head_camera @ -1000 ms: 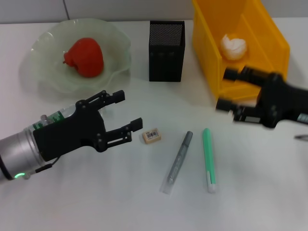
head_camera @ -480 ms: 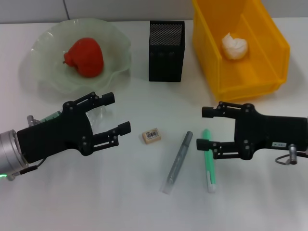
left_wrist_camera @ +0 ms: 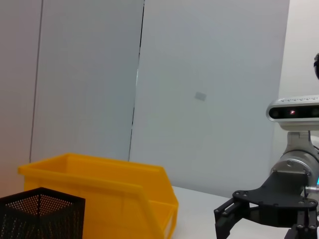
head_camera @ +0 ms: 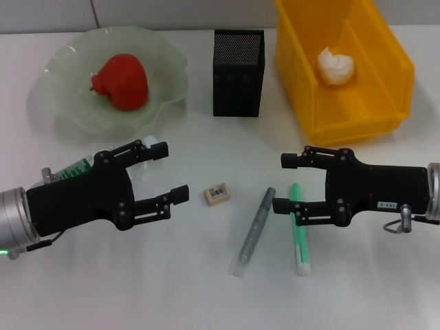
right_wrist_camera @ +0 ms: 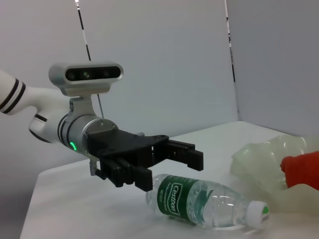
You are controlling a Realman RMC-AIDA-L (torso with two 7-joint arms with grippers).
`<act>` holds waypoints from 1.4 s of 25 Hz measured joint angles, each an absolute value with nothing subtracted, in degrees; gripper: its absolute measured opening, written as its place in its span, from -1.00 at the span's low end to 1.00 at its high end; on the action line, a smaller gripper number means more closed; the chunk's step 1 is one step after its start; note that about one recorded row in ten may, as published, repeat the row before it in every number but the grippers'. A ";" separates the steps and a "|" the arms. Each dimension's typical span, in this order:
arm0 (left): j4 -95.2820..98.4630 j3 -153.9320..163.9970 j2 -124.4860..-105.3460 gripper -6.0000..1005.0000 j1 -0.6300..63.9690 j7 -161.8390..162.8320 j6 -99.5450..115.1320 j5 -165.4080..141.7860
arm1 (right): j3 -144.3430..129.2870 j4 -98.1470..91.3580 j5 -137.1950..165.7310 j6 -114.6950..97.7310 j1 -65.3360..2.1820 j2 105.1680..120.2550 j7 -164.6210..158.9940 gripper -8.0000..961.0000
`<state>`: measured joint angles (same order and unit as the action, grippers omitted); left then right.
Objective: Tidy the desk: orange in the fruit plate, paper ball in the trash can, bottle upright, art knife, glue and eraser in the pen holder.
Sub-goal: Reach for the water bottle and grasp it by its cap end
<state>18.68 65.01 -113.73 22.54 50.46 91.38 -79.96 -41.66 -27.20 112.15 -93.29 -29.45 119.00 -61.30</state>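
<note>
A clear bottle (head_camera: 75, 168) (right_wrist_camera: 204, 199) with a green label lies on its side, mostly hidden under my open left gripper (head_camera: 172, 170) (right_wrist_camera: 172, 154). Right of that gripper sits a tan eraser (head_camera: 216, 194). The grey art knife (head_camera: 253, 230) and green glue stick (head_camera: 298, 230) lie side by side. My right gripper (head_camera: 281, 183) (left_wrist_camera: 264, 219) is open over the glue's top end. A red fruit (head_camera: 122, 81) rests in the green glass plate (head_camera: 69, 113). The paper ball (head_camera: 335, 67) lies inside the yellow bin (head_camera: 385, 62). The black mesh pen holder (head_camera: 238, 72) stands at the back.
The plate, pen holder and bin line the far edge of the white table (head_camera: 172, 275). The left wrist view shows the bin (left_wrist_camera: 99, 194) and the pen holder (left_wrist_camera: 40, 214) before a grey wall.
My right gripper has come down from the yellow bin's front to the glue's top end. My left gripper drew back to the left, then eased slightly right over the bottle.
</note>
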 joint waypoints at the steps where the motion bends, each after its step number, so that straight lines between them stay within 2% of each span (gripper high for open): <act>1: 18.68 65.01 -113.73 0.63 22.54 50.46 91.38 -79.96 | -41.66 -27.19 112.15 -93.24 -29.45 119.00 -61.29 0.70; 13: 24.53 63.98 -113.73 0.63 21.88 57.38 88.26 -80.10 | -41.73 -26.91 112.24 -92.34 -29.07 119.00 -60.82 0.69; 16: 32.16 63.88 -112.95 0.63 21.40 67.70 85.90 -82.82 | -41.75 -26.68 112.24 -92.33 -28.96 119.00 -60.25 0.69; 19: 32.16 63.88 -112.95 0.63 21.40 67.70 85.90 -82.82 | -41.75 -26.61 112.24 -92.27 -28.89 119.00 -59.76 0.69; 21: 46.23 61.90 -112.50 0.63 21.12 84.19 86.07 -94.89 | -41.75 -26.61 112.24 -92.26 -28.89 119.00 -59.62 0.69; 25: 50.23 61.35 -112.63 0.63 21.11 88.55 86.47 -98.65 | -41.75 -26.64 112.24 -92.21 -28.89 119.00 -59.17 0.69; 27: 59.57 61.02 -113.25 0.63 21.61 96.95 87.47 -107.52 | -41.76 -26.75 112.24 -92.18 -28.92 119.00 -59.14 0.69; 30: 59.57 61.02 -113.25 0.63 21.61 96.95 87.47 -107.52 | -41.81 -26.96 112.24 -92.18 -29.00 118.98 -59.14 0.69; 35: 70.63 60.99 -115.27 0.63 24.42 107.69 89.09 -123.73 | -41.84 -27.07 112.25 -92.18 -29.23 118.92 -59.14 0.69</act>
